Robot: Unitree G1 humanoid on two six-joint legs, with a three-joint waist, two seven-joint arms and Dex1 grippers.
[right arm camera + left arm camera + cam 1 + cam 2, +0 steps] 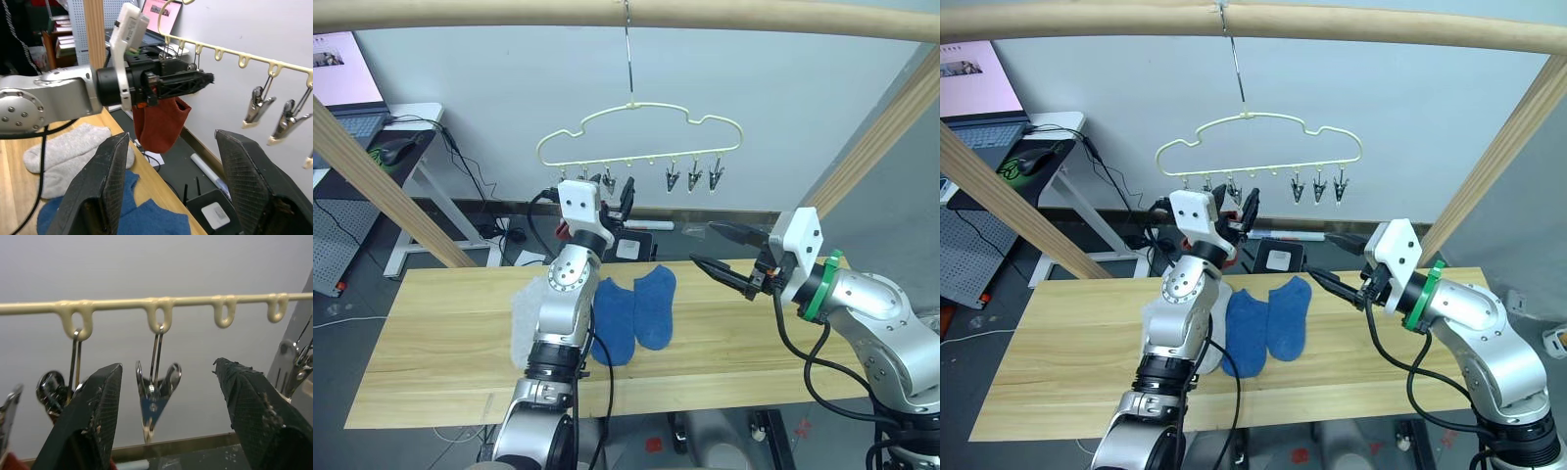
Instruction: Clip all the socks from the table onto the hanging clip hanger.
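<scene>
- Where the table (724,343) lies nearest, its pale planks run left to right, long axis across the view.
- Two blue socks (636,308) lie flat at mid-table, side by side and touching, each with its long axis running from near edge to far edge.
- Just to their left, light grey socks (68,154) lie flat on the wood, partly hidden behind the left arm in the head views.
- Over the table's right part, the right gripper (722,253) hovers with its two black fingers spread wide and nothing between them, pointing left toward the hanger.
- Farther back, the left gripper (1239,208) is raised to the clip row, fingers apart; in its wrist view a silvery clip (155,399) hangs between them, and whether they touch it cannot be told.
- A rust red sock (159,122) hangs long axis vertical, just below the left gripper.
- Farthest, the clip hanger (641,132) hangs by its long hook from a wooden beam (705,18), its clip row level, left to right.
- No writing can be read.
</scene>
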